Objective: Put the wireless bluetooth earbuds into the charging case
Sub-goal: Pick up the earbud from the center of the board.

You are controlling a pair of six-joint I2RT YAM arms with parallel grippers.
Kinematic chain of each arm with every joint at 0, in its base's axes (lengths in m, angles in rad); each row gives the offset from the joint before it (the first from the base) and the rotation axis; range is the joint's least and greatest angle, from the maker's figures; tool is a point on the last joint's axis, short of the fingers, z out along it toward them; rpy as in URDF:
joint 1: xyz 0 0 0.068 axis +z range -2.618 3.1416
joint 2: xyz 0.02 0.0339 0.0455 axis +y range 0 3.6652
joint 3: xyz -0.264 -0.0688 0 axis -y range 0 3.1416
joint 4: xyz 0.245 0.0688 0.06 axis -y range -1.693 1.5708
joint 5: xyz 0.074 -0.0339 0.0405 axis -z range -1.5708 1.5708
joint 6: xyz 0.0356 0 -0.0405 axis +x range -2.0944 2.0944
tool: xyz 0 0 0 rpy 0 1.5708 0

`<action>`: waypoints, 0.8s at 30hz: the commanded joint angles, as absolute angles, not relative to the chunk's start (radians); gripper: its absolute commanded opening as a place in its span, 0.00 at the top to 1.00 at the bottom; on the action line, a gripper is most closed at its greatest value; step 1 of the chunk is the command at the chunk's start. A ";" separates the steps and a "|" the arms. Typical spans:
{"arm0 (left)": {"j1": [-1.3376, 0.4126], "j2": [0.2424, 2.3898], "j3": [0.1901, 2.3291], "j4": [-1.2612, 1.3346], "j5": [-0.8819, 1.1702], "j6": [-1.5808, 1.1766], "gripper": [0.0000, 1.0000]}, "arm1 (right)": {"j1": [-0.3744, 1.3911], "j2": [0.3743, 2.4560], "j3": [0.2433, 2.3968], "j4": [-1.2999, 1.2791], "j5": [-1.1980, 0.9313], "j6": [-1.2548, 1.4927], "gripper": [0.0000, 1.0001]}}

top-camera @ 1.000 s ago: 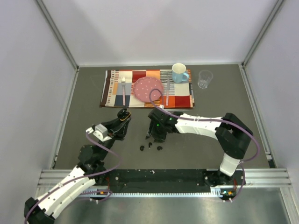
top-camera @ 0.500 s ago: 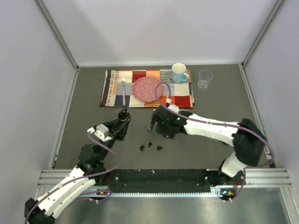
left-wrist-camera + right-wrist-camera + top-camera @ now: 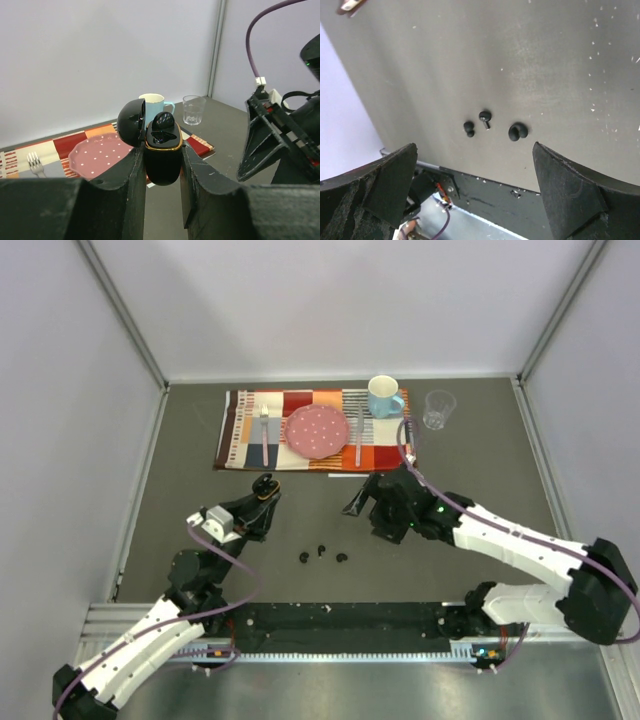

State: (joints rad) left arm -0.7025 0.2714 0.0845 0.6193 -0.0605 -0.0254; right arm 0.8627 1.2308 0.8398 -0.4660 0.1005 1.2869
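Left claw (image 3: 162,151) is pinching the open case (image 3: 162,167) by its sides, holding it upright above the surface (image 3: 200,490), left of the middle. The lid (image 3: 131,122) is swung back to the left. One bud (image 3: 163,121) sits in the top of the case, standing proud of the gold rim.

Three more buds (image 3: 322,551) lie loose on the surface toward the near edge, close together in a short row about midway between the arms, none touching another.

Right claw (image 3: 474,150) is spread wide with nothing between its fingers. It hangs above the surface, farther from the near edge than the loose buds and to their right, apart from them.

Along the far edge lies a mat (image 3: 240,430) with a plate (image 3: 317,431), a fork (image 3: 264,435) and a mug (image 3: 384,396) on it. A glass (image 3: 438,409) stands just off the mat's right end
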 commanded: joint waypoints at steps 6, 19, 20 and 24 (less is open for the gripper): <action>-0.699 0.304 0.138 0.673 -0.040 -0.025 1.00 | 0.851 1.163 0.871 -0.353 0.003 1.200 0.03; -0.699 0.324 0.146 0.673 -0.041 -0.011 1.00 | 0.916 1.481 1.101 -0.581 0.006 1.244 0.32; -0.699 0.324 0.144 0.672 -0.047 -0.009 1.00 | 0.940 1.506 1.126 -0.609 0.017 1.243 0.34; -0.698 0.310 0.140 0.666 -0.058 -0.009 1.00 | 0.997 1.610 1.232 -0.715 0.075 1.275 0.34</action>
State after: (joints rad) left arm -0.7025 0.3206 0.1013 0.6273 -0.0444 -0.0227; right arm 0.9386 1.5459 1.1210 -0.5884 0.0269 1.2465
